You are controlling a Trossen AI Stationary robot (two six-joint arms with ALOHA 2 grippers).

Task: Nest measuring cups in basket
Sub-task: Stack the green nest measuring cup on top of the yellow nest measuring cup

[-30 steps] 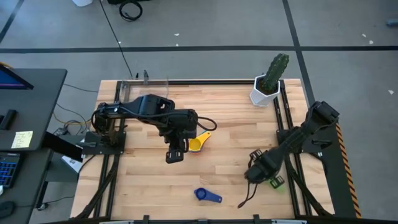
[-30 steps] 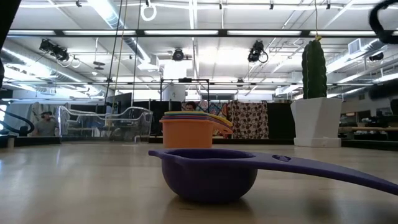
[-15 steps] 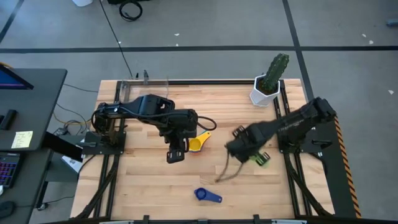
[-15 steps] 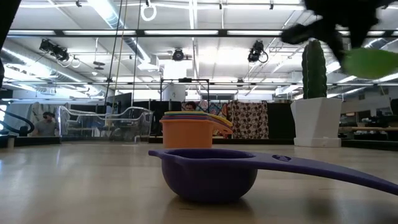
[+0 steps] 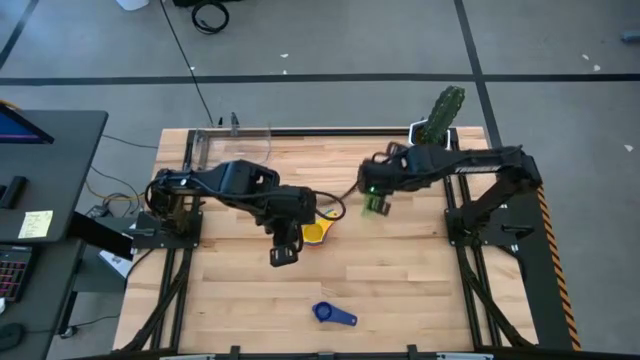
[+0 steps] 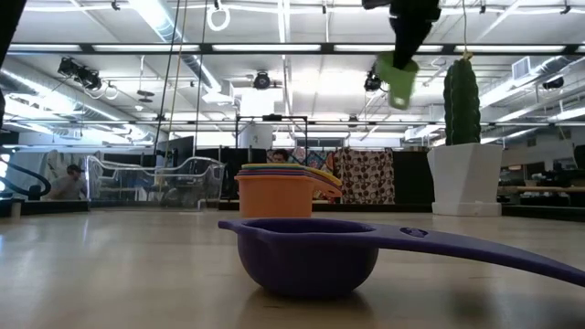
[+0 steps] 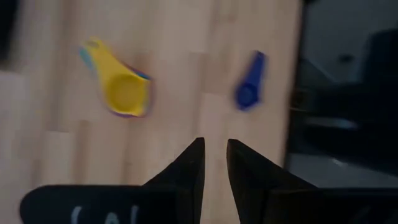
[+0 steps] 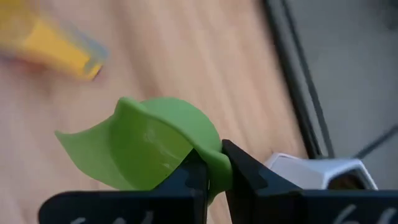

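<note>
While the right gripper [image 8: 210,180] carries the green cup [image 8: 155,149] pinched in its jaws, it seems bound for the nested stack [image 5: 316,230], beside the narrow-jawed left gripper [image 7: 212,163].

Bare table [image 5: 400,270] between cup stack [image 5: 315,231] and blue cup [image 5: 332,314]; cactus pot [image 5: 428,150] far corner.

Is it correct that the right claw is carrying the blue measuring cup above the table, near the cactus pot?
Not quite: the right claw carries the green cup, not the blue one. The right wrist view shows this. The blue cup lies on the table.
</note>
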